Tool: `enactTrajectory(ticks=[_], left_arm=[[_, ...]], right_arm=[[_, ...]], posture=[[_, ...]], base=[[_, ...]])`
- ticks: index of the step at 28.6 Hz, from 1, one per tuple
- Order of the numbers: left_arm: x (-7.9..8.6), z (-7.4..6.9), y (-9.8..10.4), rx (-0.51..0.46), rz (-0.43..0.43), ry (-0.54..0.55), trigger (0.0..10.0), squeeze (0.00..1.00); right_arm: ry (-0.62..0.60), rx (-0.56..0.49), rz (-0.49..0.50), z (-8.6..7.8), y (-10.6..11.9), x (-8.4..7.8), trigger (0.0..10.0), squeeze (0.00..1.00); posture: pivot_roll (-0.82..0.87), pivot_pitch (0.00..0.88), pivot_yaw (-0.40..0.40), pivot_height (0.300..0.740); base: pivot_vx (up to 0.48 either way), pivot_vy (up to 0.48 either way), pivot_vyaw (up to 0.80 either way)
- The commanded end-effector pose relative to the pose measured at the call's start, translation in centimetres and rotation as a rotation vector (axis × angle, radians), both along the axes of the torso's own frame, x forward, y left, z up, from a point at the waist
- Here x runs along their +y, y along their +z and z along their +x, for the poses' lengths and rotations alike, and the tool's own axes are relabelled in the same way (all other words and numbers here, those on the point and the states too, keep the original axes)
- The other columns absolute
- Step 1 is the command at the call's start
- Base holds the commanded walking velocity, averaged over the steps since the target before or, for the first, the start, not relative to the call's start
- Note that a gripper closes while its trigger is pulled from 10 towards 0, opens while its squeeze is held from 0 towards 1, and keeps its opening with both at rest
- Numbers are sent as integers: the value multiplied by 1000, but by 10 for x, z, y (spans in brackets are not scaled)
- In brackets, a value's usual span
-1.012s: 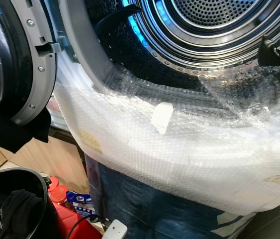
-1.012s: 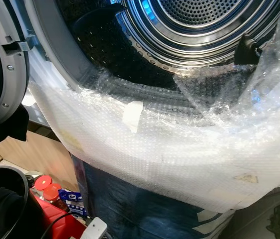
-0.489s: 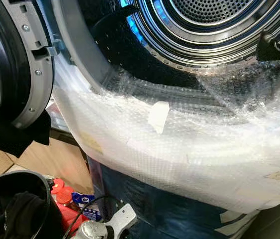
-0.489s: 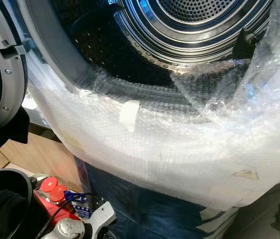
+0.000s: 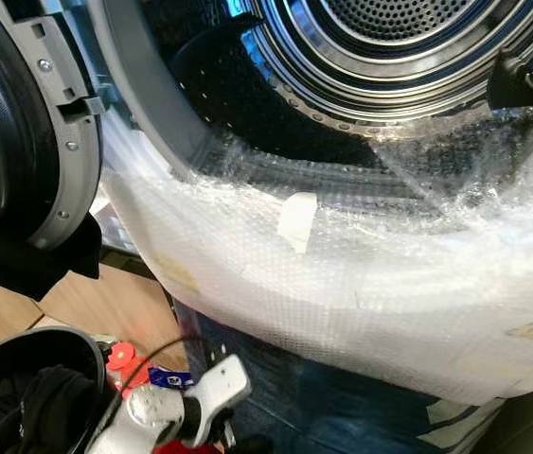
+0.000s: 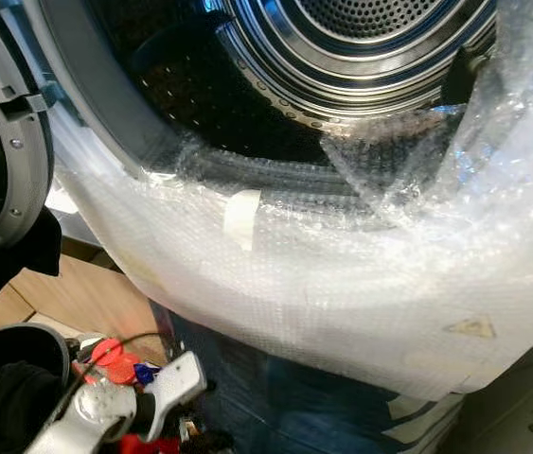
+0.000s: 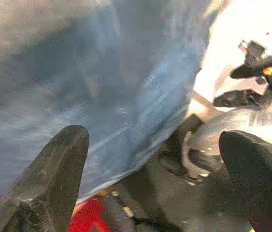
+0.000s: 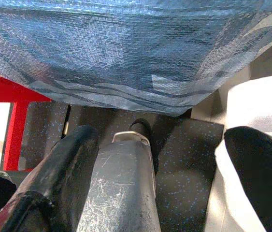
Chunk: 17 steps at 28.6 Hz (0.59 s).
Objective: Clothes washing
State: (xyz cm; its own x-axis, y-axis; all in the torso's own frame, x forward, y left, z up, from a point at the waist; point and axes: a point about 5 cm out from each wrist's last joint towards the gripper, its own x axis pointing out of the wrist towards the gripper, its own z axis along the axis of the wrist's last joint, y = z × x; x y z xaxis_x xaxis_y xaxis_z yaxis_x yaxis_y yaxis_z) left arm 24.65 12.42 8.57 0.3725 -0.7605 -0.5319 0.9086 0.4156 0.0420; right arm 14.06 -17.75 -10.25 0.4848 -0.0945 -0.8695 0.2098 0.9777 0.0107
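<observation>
Straight ahead of me stands the washing machine (image 5: 200, 142), its round mouth filling the upper part of the head views, with the perforated steel drum (image 5: 389, 38) showing deep inside. Its door (image 5: 20, 132) hangs swung out on my left, grey ring and dark glass toward me. Across the lower lip of the mouth lies a thick sheet of bubble wrap (image 5: 370, 293), draped down the front of the machine, with a pale strip of tape (image 5: 296, 219) stuck near its middle. Below the wrap I see a blue plastic film (image 5: 342, 416) covering the machine's front panel.

Down at my lower left sits a black basket (image 5: 20, 355), and the clothes (image 5: 44, 411) are in it, dark fabric bunched against the near wall. Beside the basket, on the floor, I make out red-capped containers (image 5: 122, 356), partly hidden.

My left arm (image 5: 167, 411) reaches in low between the basket and the machine, silver wrist showing. In its wrist view the left gripper (image 7: 160, 179) has its jaws spread wide, nothing between them, pointed at the blue film and a dark patch of floor. In the right wrist view the right gripper (image 8: 169, 179) also has its jaws spread apart and empty, hanging low over speckled dark floor (image 8: 184, 159) below the blue film, with a red frame (image 8: 10, 116) off to one side.
</observation>
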Motion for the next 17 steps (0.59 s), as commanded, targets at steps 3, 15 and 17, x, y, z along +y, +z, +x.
enactTrajectory(ticks=[3,15,17], left_arm=[[10,-7,16,13,53,43,10000,0],[65,-33,77,-142,265,634,10000,0],[77,-34,85,-185,283,762,10000,0]], right_arm=[[-3,41,13,-11,-4,3,10000,0],[107,40,-14,1,-1,1,10000,0],[116,37,-8,4,0,5,10000,0]], posture=[[-29,25,110,740],[166,82,58,740],[177,71,58,740]], base=[[0,0,0],[0,0,0],[0,0,0]])
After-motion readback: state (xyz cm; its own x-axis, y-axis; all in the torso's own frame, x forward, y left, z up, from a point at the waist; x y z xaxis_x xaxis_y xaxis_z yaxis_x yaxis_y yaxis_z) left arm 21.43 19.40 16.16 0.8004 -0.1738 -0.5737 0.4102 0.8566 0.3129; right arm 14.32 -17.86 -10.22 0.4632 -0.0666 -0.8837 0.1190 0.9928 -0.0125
